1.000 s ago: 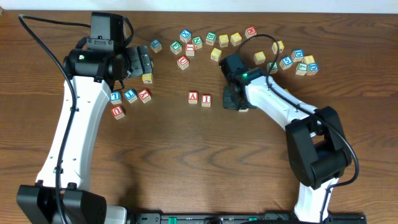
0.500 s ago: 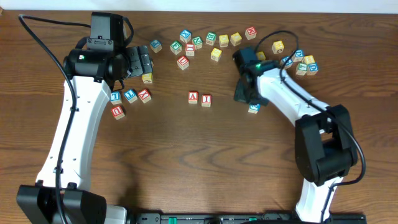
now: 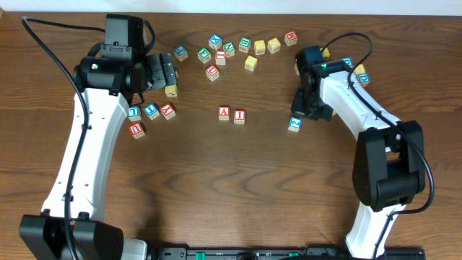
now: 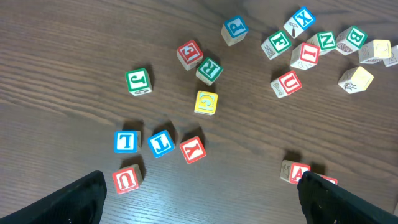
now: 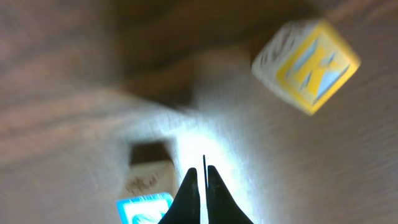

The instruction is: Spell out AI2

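Brown wooden table (image 3: 216, 180) where the right gripper (image 5: 199, 180), pressed together and empty, has pulled away from the 2 cube (image 3: 294, 124), leaving it apart from the adjoining A cube (image 3: 224, 113) and I cube (image 3: 239, 115), a gap probably still to close; left gripper (image 3: 164, 74) spread.

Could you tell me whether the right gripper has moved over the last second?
Yes. The shut right gripper has moved rightward, away from the red A cube and red I cube, which have stayed put.
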